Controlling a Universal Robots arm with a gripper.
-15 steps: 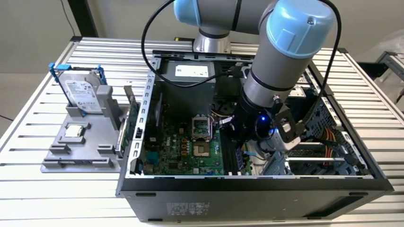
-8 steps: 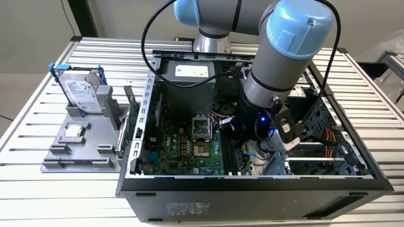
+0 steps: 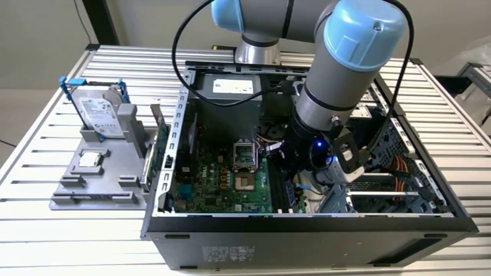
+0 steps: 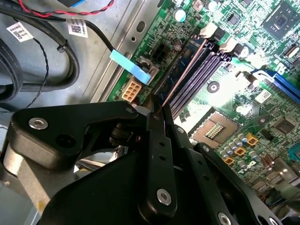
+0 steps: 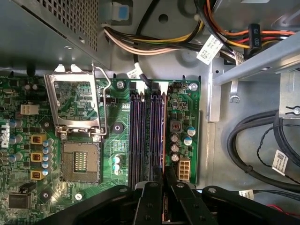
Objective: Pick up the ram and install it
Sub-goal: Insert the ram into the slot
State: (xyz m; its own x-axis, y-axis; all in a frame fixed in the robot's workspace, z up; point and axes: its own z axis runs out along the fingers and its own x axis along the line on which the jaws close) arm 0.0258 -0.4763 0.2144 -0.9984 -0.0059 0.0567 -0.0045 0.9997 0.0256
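Note:
The ram (image 5: 164, 133) is seen edge-on as a thin stick standing along the outermost of the dark purple memory slots (image 5: 140, 136) on the green motherboard, beside the capacitors. In the second wrist view the ram (image 4: 182, 63) runs from the fingertips out along the slots (image 4: 206, 70). My gripper (image 5: 164, 176) is shut on the stick's middle, with one black finger (image 5: 152, 192) on each side. The same grip shows in the second wrist view, gripper (image 4: 157, 112). In the exterior view my gripper (image 3: 291, 168) reaches down inside the open computer case. How deep the stick sits in the slot cannot be told.
A processor socket (image 5: 82, 161) with its raised metal frame (image 5: 77, 101) lies beside the slots. Cable bundles (image 5: 154, 44) and black cables (image 5: 262, 140) crowd the case. Outside the case, a grey tray (image 3: 84, 195) holds a hard drive in a blue frame (image 3: 100, 112) and a small silver chip (image 3: 92, 159).

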